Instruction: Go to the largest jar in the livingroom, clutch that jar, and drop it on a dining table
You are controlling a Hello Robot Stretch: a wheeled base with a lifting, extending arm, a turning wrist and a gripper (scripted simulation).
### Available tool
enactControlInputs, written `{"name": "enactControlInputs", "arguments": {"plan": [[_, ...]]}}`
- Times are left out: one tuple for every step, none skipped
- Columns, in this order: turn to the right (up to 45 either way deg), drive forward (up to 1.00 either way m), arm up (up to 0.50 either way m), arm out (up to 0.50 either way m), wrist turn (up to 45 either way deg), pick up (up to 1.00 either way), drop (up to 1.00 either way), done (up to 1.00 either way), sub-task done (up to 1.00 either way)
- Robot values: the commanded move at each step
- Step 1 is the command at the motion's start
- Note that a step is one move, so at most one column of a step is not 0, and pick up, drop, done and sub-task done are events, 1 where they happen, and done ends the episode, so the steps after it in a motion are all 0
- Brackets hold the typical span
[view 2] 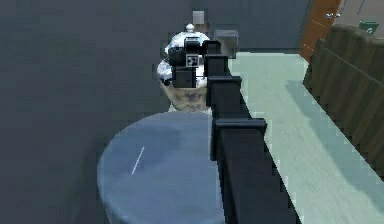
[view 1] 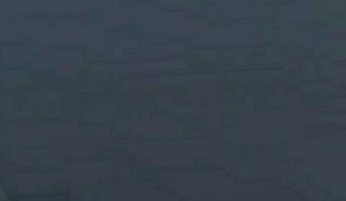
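One jar reached, delivery still ahead.

Blank dark wall faces the robot in the forward view. In the arm side view, a round grey-blue table sits at seven o'clock. At twelve o'clock from it, the jar, silver-domed over a pale body, meets the gripper at the far end of the dark arm. How the jaws stand cannot be told, nor whether the jar is held. It appears upright, long axis vertical, knob pointing up. Pale green floor runs toward a brown door at one o'clock. By this view the approach looks done. A sure clutch, the carry and the drop on a dining table remain.
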Motion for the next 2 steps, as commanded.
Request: {"name": "enactControlInputs", "arguments": {"plan": [[0.0,0.00,0.00,0.00,0.0,0.00,1.00,0.00,0.00],[0.0,0.00,0.00,-0.10,0.0,0.00,0.00,0.00,0.00]]}}
